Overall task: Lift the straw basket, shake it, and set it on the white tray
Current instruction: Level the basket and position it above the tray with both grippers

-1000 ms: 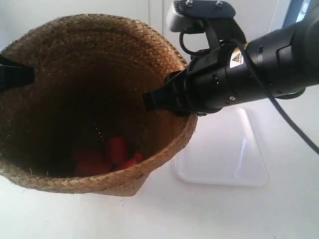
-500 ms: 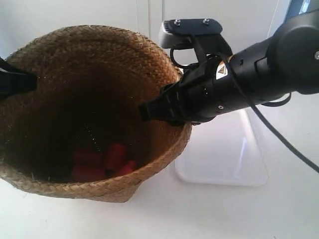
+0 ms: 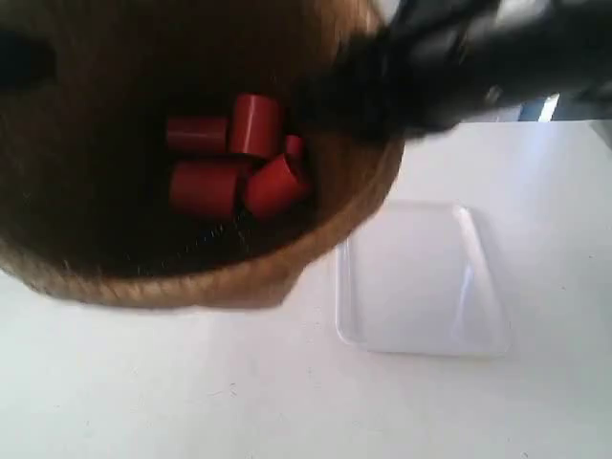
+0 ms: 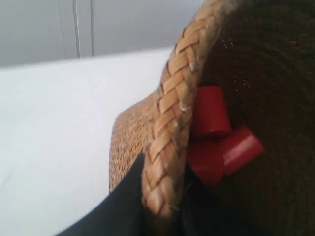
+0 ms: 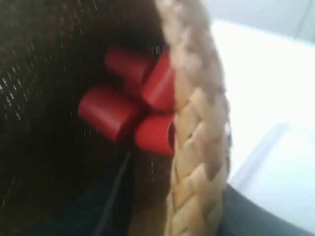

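The brown woven straw basket (image 3: 172, 277) hangs in the air, blurred, close to the exterior camera. Several red cylinders (image 3: 234, 163) lie loose inside it. The arm at the exterior view's right (image 3: 478, 67) holds the rim there. In the left wrist view my left gripper (image 4: 162, 196) is shut on the braided rim of the straw basket (image 4: 174, 113), one dark finger (image 4: 125, 196) outside the wall. My right gripper (image 5: 197, 211) is shut on the rim of the straw basket (image 5: 197, 128) on the opposite side. The white tray (image 3: 421, 277) lies flat on the table, right of the basket.
A white table (image 3: 287, 402) spreads under everything. A pale wall (image 4: 98, 24) stands behind it. Red cylinders (image 4: 216, 142) show inside the basket in the left wrist view, and red cylinders (image 5: 133, 108) in the right wrist view too.
The basket has risen sharply toward the exterior camera and now blurs. The red cylinders inside have jumped and scattered higher in the picture. The arm at the right moved up with it.
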Action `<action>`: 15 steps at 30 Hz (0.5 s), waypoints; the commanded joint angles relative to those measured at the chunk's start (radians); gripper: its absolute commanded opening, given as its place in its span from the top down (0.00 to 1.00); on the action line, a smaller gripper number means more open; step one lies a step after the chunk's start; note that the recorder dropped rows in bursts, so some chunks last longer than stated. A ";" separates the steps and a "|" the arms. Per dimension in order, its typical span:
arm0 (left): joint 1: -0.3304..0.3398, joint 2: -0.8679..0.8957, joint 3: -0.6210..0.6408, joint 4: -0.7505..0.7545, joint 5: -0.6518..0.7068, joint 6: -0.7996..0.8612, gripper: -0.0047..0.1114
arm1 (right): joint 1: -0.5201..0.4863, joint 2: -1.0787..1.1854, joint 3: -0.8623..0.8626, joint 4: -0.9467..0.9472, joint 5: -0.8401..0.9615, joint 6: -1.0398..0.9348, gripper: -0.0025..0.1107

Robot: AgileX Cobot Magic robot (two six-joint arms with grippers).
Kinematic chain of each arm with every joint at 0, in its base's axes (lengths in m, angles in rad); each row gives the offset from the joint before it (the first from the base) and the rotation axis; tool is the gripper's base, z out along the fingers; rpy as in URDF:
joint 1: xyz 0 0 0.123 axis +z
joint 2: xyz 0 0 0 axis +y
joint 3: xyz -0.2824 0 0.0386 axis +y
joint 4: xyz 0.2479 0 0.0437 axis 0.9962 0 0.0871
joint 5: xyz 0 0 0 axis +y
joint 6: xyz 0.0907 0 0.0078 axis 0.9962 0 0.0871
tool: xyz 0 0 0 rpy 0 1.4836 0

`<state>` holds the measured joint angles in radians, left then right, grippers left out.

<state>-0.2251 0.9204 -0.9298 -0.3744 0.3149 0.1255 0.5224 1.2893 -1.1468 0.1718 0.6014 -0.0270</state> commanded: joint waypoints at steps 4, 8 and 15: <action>0.004 -0.001 -0.027 0.056 0.007 0.036 0.96 | 0.000 0.026 -0.016 0.029 0.002 -0.052 0.98; 0.004 -0.001 -0.025 0.048 0.024 0.029 0.96 | 0.000 0.032 -0.014 0.000 0.045 -0.052 0.98; 0.004 0.045 -0.025 0.050 0.102 0.029 0.96 | 0.000 0.058 0.008 0.000 0.039 -0.049 0.98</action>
<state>-0.2194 0.9538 -0.9470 -0.3259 0.3827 0.1320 0.5222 1.3404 -1.1516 0.1939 0.6485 -0.0485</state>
